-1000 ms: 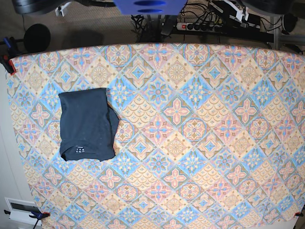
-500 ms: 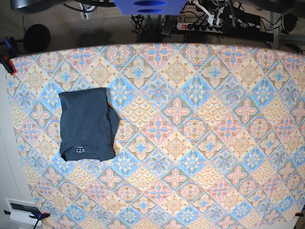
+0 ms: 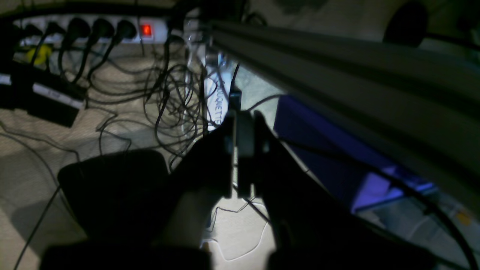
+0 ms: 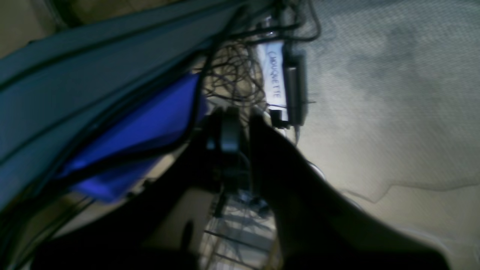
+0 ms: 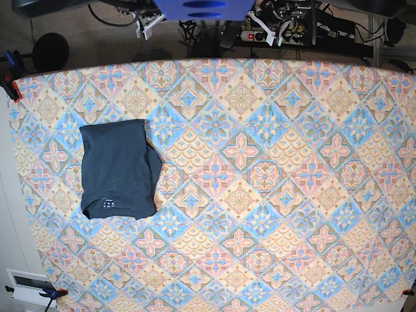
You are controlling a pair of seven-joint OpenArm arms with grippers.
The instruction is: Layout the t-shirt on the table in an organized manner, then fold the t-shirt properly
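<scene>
While the left wrist view looks down at floor cables and a power strip, the left fingers are pressed together on nothing. In the right wrist view the right fingers sit nearly closed, empty, over carpet. In the base view the folded t-shirt lies on the worktop, well apart from both sets of fingers beyond its far edge.

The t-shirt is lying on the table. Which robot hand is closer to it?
The right hand. It sits beyond the table's far edge, above the t-shirt. The left hand is further along that edge.
</scene>
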